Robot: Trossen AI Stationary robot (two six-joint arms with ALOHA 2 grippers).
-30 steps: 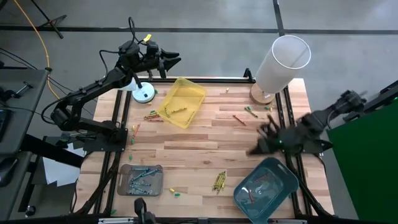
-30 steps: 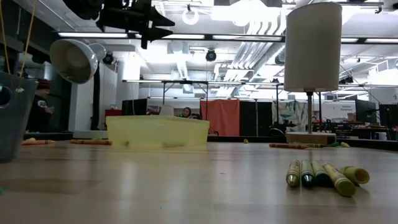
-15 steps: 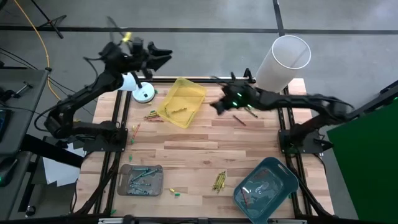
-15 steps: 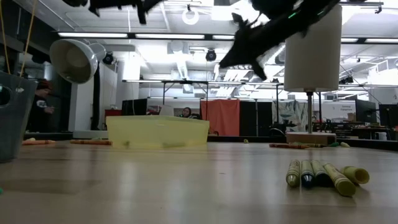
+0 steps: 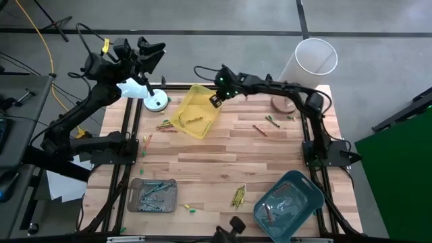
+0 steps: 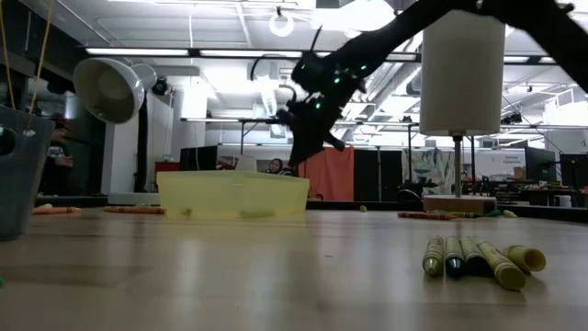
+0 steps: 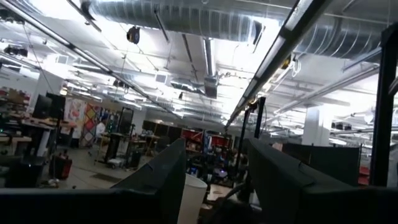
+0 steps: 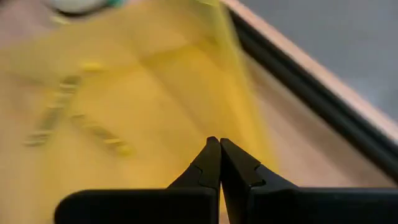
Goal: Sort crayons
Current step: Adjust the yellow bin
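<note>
Because the right gripper (image 8: 219, 144) hangs over the yellow tray's (image 5: 202, 101) far right edge with its jaws pressed together and empty, a low sweep could knock the tray and spill its crayons (image 5: 192, 120). Others lie scattered across the worktop (image 5: 216, 162). Far left, the left gripper (image 5: 154, 54) waits, jaws spread.

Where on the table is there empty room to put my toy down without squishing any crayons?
The widest bare wood is mid-table, between the yellow tray, the grey tray and the teal tray. It is more crowded near the red and green crayons by the white tube, the crayon bunch at the front, and the yellow tray, where the right gripper hovers.
</note>
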